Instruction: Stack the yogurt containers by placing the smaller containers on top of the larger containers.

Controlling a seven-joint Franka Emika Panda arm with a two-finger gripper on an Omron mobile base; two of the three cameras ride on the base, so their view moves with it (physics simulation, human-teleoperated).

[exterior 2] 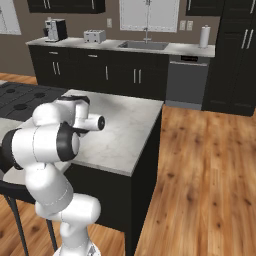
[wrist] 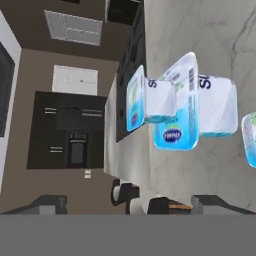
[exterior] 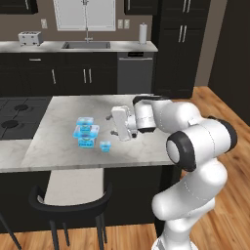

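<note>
Gripper (exterior: pixel 115 128) hovers just right of the cups on the marble island counter (exterior: pixel 63 151) in the left base view; whether its jaws are open cannot be told. 3 translucent blue yogurt containers sit clustered: medium cup (exterior: pixel 85 122) on top of the largest cup (exterior: pixel 86 136), tiny cup (exterior: pixel 105 145) beside. Right base view: arm over the counter. Hand view: the largest cup (wrist: pixel 175 107) shows a broad flat rim. The medium cup looks stacked; the next move likely calls for grasping a smaller cup.

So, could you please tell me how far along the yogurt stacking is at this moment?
One cup is stacked: the medium yogurt container sits on the large one, and only the tiny one stands separately on the island counter. The gripper holds nothing and hovers beside them. Only the tiny cup remains to be placed.
</note>
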